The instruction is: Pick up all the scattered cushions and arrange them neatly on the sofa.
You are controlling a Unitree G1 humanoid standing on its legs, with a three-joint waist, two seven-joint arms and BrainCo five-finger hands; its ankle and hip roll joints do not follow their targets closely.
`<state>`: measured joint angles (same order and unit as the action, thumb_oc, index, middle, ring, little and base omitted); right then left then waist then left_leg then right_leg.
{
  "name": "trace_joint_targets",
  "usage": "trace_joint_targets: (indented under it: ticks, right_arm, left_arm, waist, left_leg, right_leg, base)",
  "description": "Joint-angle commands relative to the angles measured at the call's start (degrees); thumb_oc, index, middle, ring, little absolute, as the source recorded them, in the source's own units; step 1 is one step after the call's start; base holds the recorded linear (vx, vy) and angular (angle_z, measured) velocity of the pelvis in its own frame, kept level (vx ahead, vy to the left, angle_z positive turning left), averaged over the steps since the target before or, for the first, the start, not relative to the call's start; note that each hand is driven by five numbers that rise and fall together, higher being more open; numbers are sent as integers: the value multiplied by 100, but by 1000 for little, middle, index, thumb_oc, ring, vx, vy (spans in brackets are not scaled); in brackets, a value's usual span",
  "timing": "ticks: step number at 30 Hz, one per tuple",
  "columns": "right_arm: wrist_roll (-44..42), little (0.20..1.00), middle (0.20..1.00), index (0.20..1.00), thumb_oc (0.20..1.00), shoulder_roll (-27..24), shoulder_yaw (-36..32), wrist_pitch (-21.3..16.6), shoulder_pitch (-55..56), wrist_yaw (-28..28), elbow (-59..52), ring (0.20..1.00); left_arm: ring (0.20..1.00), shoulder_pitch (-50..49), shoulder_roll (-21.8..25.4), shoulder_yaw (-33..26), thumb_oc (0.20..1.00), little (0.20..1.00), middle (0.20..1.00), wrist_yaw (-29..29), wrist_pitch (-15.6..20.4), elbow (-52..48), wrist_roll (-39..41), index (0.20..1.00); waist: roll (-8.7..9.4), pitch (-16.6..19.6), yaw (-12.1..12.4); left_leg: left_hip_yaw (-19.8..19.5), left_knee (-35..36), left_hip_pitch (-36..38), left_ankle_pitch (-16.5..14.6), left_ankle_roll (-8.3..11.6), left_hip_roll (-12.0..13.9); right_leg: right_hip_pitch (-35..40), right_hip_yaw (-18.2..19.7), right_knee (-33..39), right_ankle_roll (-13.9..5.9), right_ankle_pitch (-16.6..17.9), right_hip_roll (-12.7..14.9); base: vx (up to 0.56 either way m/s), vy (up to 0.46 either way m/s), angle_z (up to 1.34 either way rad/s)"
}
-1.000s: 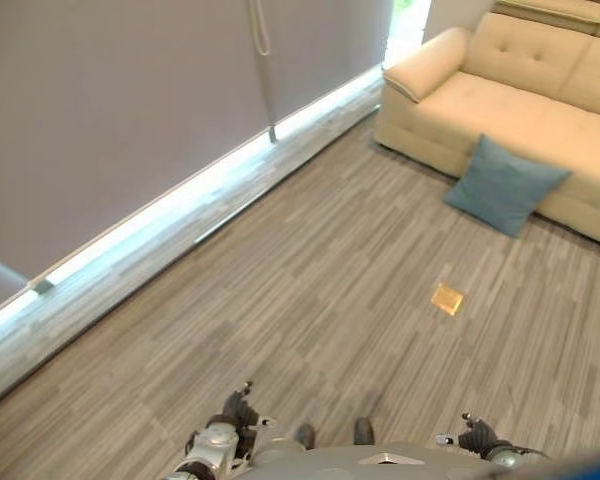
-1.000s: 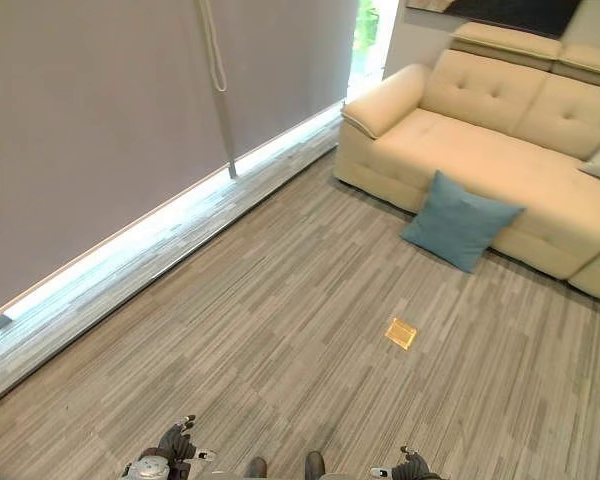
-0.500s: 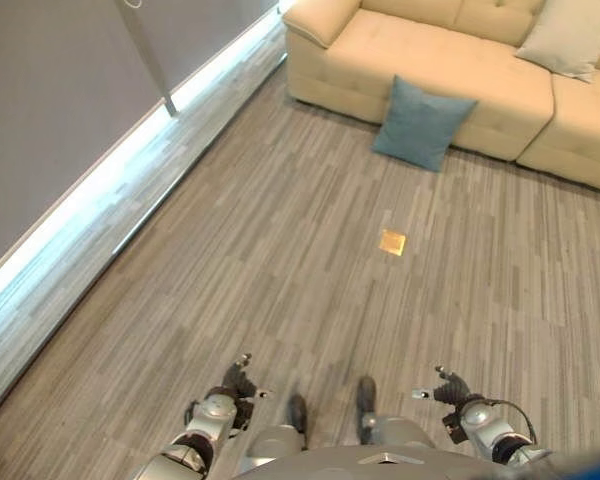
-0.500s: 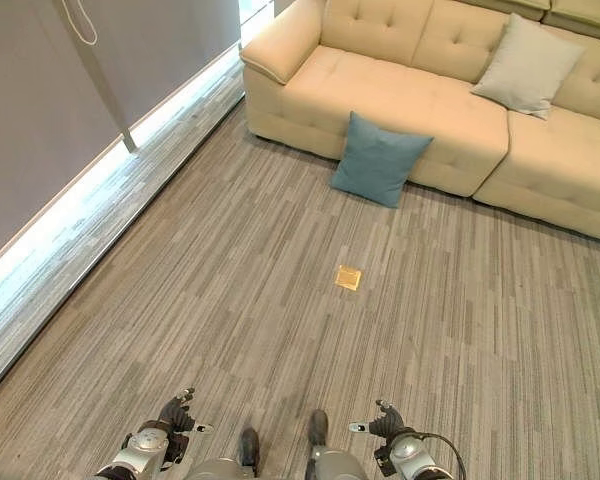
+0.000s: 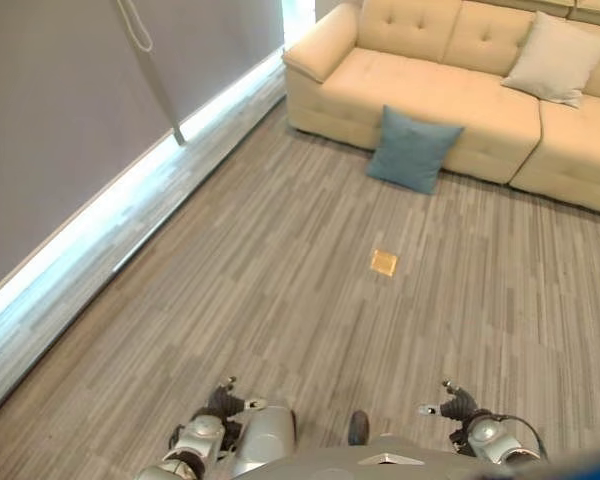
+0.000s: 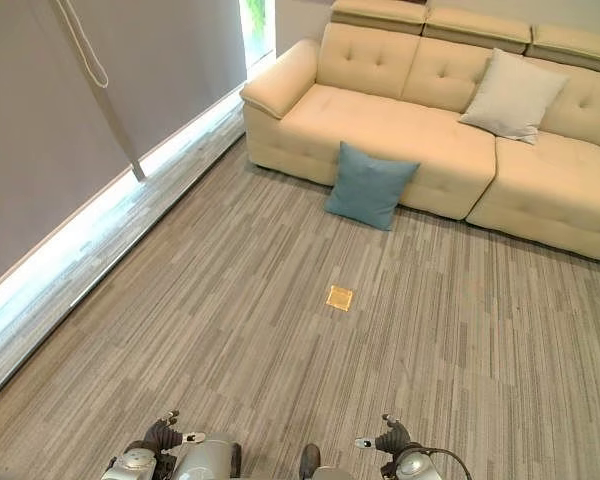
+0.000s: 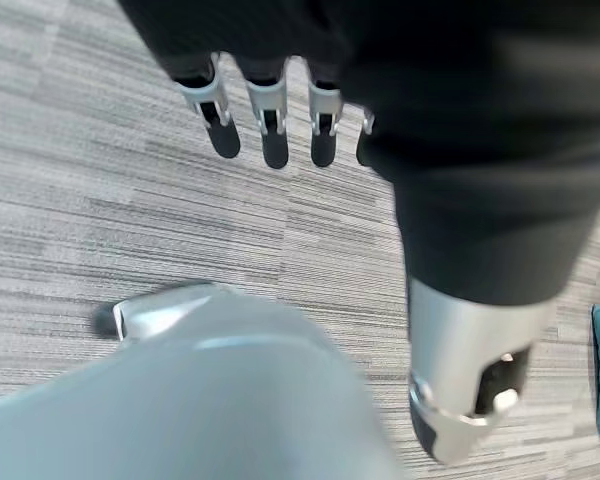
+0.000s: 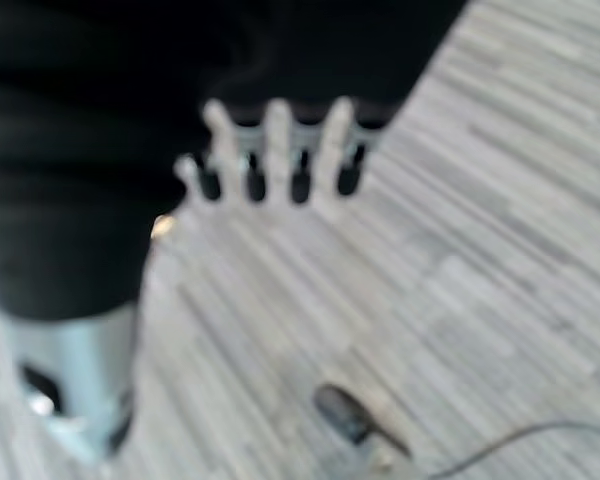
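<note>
One beige cushion is already propped on the sofa. A blue cushion is left on the floor, leaning against the sofa front. Nothing is held: the left robot hand and right robot hand hang with relaxed, straight fingers.

**Viewpoint swung round to face the sofa; no object displaced**

The head camera has turned over the last second. The cream tufted fabric sofa, earlier cut off at the upper right, now spans the top. The beige square cushion on its seat has entered view. The teal square cushion shifted in frame with the camera.
</note>
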<state>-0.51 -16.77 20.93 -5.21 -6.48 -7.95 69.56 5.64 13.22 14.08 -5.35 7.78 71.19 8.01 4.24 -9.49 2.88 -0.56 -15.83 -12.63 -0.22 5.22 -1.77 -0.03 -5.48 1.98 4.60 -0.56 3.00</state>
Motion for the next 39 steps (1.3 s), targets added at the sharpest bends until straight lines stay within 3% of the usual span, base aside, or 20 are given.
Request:
trace_joint_targets:
  ticks: [1,4,7,10,11,13,14,15,16,18,20,21,23,25,29,32,34,35,37,39]
  right_arm:
    - [-278,1000,1000,1000,1000,-173,27,-111,-33,-92,-126,1000]
    - [-302,1000,1000,1000,1000,-185,40,-122,-71,-104,-140,1000]
    - [-272,1000,1000,1000,1000,-163,21,-108,-71,-71,-135,1000]
    - [-233,1000,1000,1000,1000,-68,-14,-112,14,-9,-61,1000]
    - [-217,1000,1000,1000,1000,-35,-23,-107,47,9,-43,1000]
    - [-184,1000,1000,1000,1000,-10,-58,-84,71,50,-1,1000]
    - [-212,1000,1000,1000,1000,-10,-73,-83,19,73,-44,1000]
    - [-236,1000,1000,1000,1000,0,-92,-100,9,89,-65,1000]
    - [-227,1000,1000,1000,1000,-5,-104,-112,10,91,-73,1000]
    - [-226,1000,1000,1000,1000,-14,-123,-111,5,81,-66,1000]
    - [-230,1000,1000,1000,1000,-16,-121,-109,-4,85,-77,1000]
    - [-219,1000,1000,1000,1000,-25,-99,-108,-40,86,-106,1000]
    - [-173,1000,1000,1000,1000,-17,-55,-106,-58,87,-118,1000]
    - [-126,1000,1000,1000,1000,-17,-59,-101,-57,87,-111,1000]
    - [-137,1000,1000,1000,1000,-13,-37,-113,42,110,-108,1000]
    - [-168,1000,1000,1000,1000,-27,-22,-146,104,124,-137,1000]
    - [-210,1000,1000,1000,1000,-72,2,-164,111,114,-168,1000]
    - [-276,1000,1000,1000,1000,-102,-4,-171,66,88,-210,1000]
    - [-369,1000,1000,1000,1000,-146,13,-163,1,44,-251,1000]
    - [-401,1000,1000,1000,1000,-196,13,-132,-60,17,-246,1000]
  left_arm:
    - [1000,3,-178,128,1000,1000,1000,-100,65,23,57,1000]
    - [1000,-38,-177,100,1000,1000,1000,-97,70,50,108,1000]
    - [1000,-97,-170,5,1000,1000,1000,-81,40,107,79,1000]
    - [1000,-180,-151,-42,1000,1000,1000,-60,11,219,-29,1000]
    - [1000,-174,-142,-33,1000,1000,1000,-62,-2,214,-55,1000]
    - [1000,-130,-104,20,1000,1000,1000,-44,-13,128,-84,1000]
    - [1000,-75,-80,113,1000,1000,1000,-49,-4,17,-116,1000]
    - [1000,-27,-51,182,1000,1000,1000,-40,-5,-17,-172,1000]
    - [1000,1,-44,252,1000,1000,1000,-38,3,-54,-223,1000]
    - [1000,11,-56,323,1000,1000,1000,-13,8,-64,-305,1000]
    - [1000,27,-70,337,1000,1000,1000,-10,6,-46,-350,1000]
    - [1000,39,-109,361,1000,1000,1000,-7,10,31,-418,1000]
    - [1000,39,-145,368,1000,1000,1000,-15,20,113,-508,1000]
    - [1000,45,-147,349,1000,1000,1000,-3,19,176,-557,1000]
    - [1000,-63,-177,291,1000,1000,1000,1,36,244,-560,1000]
    - [1000,-156,-210,282,1000,1000,1000,14,26,298,-591,1000]
    - [1000,-139,-217,332,1000,1000,1000,13,24,239,-597,1000]
    - [1000,-98,-202,340,1000,1000,1000,0,22,169,-534,1000]
    - [1000,-45,-193,359,1000,1000,1000,-36,0,72,-441,1000]
    - [1000,21,-223,397,1000,1000,1000,-56,-10,50,-400,1000]
  waist:
    - [-76,49,163]
    - [-107,88,298]
    - [-124,218,320]
    - [6,410,392]
    - [30,440,405]
    - [16,411,405]
    - [-66,244,314]
    - [-131,169,252]
    - [-207,105,156]
    - [-305,55,15]
    - [-296,14,-55]
    - [-207,2,-146]
    - [-196,-26,-226]
    - [-187,-9,-290]
    - [-151,198,-304]
    - [-220,364,-331]
    - [-229,284,-313]
    - [-129,201,-304]
    - [-22,95,-220]
    - [71,15,-100]
  left_leg:
    - [-195,419,-186,-196,-521,-489]
    - [-243,711,-374,98,-494,-594]
    - [-226,1002,-156,103,-634,-524]
    - [-282,922,5,-18,-745,-603]
    - [-251,928,108,-87,-794,-597]
    - [-235,1005,373,-205,-918,-584]
    - [-229,1029,629,-300,-1039,-517]
    - [-260,1069,778,-348,-1068,-452]
    - [-324,1123,995,-452,-1075,-390]
    - [-446,1290,1390,-625,-1046,-328]
    - [-482,1356,1564,-713,-1014,-325]
    - [-527,1429,1807,-877,-958,-386]
    - [-611,1536,2115,-1031,-892,-360]
    - [-676,1583,2304,-1140,-821,-313]
    - [-756,1511,2586,-1346,-678,-159]
    - [-713,993,2535,-1039,-387,106]
    - [-551,-243,2023,-466,-144,251]
    - [-452,-1008,1617,-82,-105,233]
    - [-292,-1925,1140,-8,-195,249]
    - [-90,-2042,599,-243,-333,99]
  right_leg:
    - [702,368,19,-460,-680,-320]
    - [957,572,88,-460,-793,-433]
    - [1066,666,94,-489,-872,-458]
    - [1089,717,-123,-649,-898,-265]
    - [1059,702,-404,-712,-894,-196]
    - [693,612,-1405,-956,-562,-25]
    - [183,463,-2517,-1199,-6,95]
    - [-83,325,-2917,-1240,94,125]
    - [-388,74,-3075,-1154,37,230]
    - [-777,-350,-2500,-948,-266,354]
    - [-800,-485,-2085,-926,-271,363]
    - [-1011,-610,-1181,-992,-28,388]
    - [-1133,-729,-482,-1089,263,255]
    - [-1301,-770,-282,-1157,387,239]
    - [-1000,-832,-166,-1025,510,220]
    - [-705,-784,-161,-851,380,20]
    - [-361,-667,-46,-695,262,-106]
    - [-231,-632,-4,-593,218,-64]
    - [9,-534,104,-441,104,-95]
    - [211,-440,116,-423,2,-50]
  base:
    - [200,-19,-5]
    - [286,14,-15]
    - [254,78,-53]
    - [376,132,-70]
    - [215,95,-37]
    - [255,139,-33]
    - [184,132,-27]
    - [245,127,-18]
    - [219,64,18]
    - [375,-20,11]
    - [324,-93,15]
    - [329,-121,29]
    - [393,-142,21]
    - [327,-152,11]
    - [328,-211,45]
    - [277,-239,29]
    - [163,-252,-2]
    - [89,-266,-10]
    - [129,-248,-16]
    - [189,-157,-29]
